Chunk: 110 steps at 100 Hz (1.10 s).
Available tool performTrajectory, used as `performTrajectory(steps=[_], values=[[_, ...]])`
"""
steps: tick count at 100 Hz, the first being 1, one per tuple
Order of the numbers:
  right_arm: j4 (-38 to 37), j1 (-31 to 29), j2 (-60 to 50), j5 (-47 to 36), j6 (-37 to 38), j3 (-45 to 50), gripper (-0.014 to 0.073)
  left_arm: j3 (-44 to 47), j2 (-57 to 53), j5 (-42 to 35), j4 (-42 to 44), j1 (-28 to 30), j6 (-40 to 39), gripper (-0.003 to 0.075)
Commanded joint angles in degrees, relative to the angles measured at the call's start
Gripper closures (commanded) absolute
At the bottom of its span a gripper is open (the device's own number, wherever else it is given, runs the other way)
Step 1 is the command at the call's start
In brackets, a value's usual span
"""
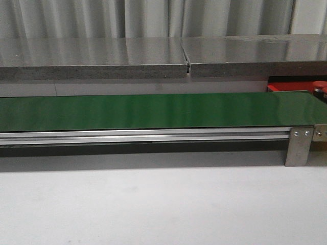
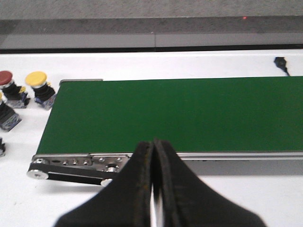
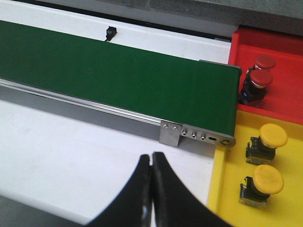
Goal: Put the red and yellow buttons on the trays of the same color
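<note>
In the left wrist view a red button (image 2: pixel 5 78) and a yellow button (image 2: pixel 36 79) stand on the white table beyond the end of the green belt (image 2: pixel 180 113). More buttons are cut off at that frame's edge. My left gripper (image 2: pixel 153 144) is shut and empty, in front of the belt. In the right wrist view the red tray (image 3: pixel 289 94) holds two red buttons (image 3: pixel 264 61) (image 3: pixel 261 79). The yellow tray (image 3: pixel 227 179) holds two yellow buttons (image 3: pixel 273 135) (image 3: pixel 267 179). My right gripper (image 3: pixel 151 157) is shut and empty over the white table. The front view shows neither gripper.
The long green belt (image 1: pixel 153 111) runs across the table on a metal frame with a bracket (image 1: pixel 299 145) at its right end. The red tray (image 1: pixel 286 87) shows behind that end. A grey ledge (image 1: pixel 153 61) runs behind the belt. A small black sensor (image 3: pixel 111 32) sits between them.
</note>
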Motion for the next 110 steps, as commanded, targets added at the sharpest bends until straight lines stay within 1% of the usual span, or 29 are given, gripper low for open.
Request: performTrajectory(steps=[1,7,18,25,32,44,49,52,57,74,98,110], values=[[-0.2,-0.1,0.2,-3.8,-0.6,-1.4,0.0662,-3.2,2.9,-4.8,-0.4,2.7,-2.5,0.0739],[-0.2,-0.1,0.2,-3.8,-0.6,-1.4,0.0662,-4.3,4.6,-4.8,-0.4,4.5,-3.8,0.0738],[-0.2,-0.1,0.2,-3.8,-0.6,-1.4,0.0662,-6.4,8.0,-4.6,-0.4,6.7,-3.8,0.073],[-0.2,-0.1,0.2,-3.8,-0.6,-1.4,0.0662,-7.9,10.1,-4.1,0.7,7.2,-3.8,0.0679],[-0.2,-0.1,0.2,-3.8,-0.6,-1.4,0.0662,-9.5,12.4,-3.4,1.8,7.6,-3.8,0.0575],[-0.2,-0.1,0.2,-3.8,-0.6,-1.4,0.0662,-11.8,16.0,-3.0,1.8,8.9,-3.8,0.0317],[-0.2,-0.1,0.2,-3.8,-0.6,-1.4,0.0662,-12.9,17.6,-2.4,1.8,9.8,-3.8,0.0244],[-0.2,-0.1,0.2,-3.8,-0.6,-1.4,0.0662,-13.5,18.7,-2.0,1.8,10.4,-4.1,0.022],[-0.2,-0.1,0.2,-3.8,-0.6,-1.4,0.0662,-14.6,20.2,-0.9,1.8,11.6,-5.6,0.0212],[-0.2,-0.1,0.2,-3.8,-0.6,-1.4,0.0662,-18.6,25.3,2.8,1.8,17.0,-11.5,0.024],[-0.2,-0.1,0.2,-3.8,-0.6,-1.4,0.0662,-24.3,34.8,10.4,1.5,24.7,-13.9,0.0246],[-0.2,-0.1,0.2,-3.8,-0.6,-1.4,0.0662,-26.3,40.8,12.3,1.0,27.4,-14.0,0.0246]])
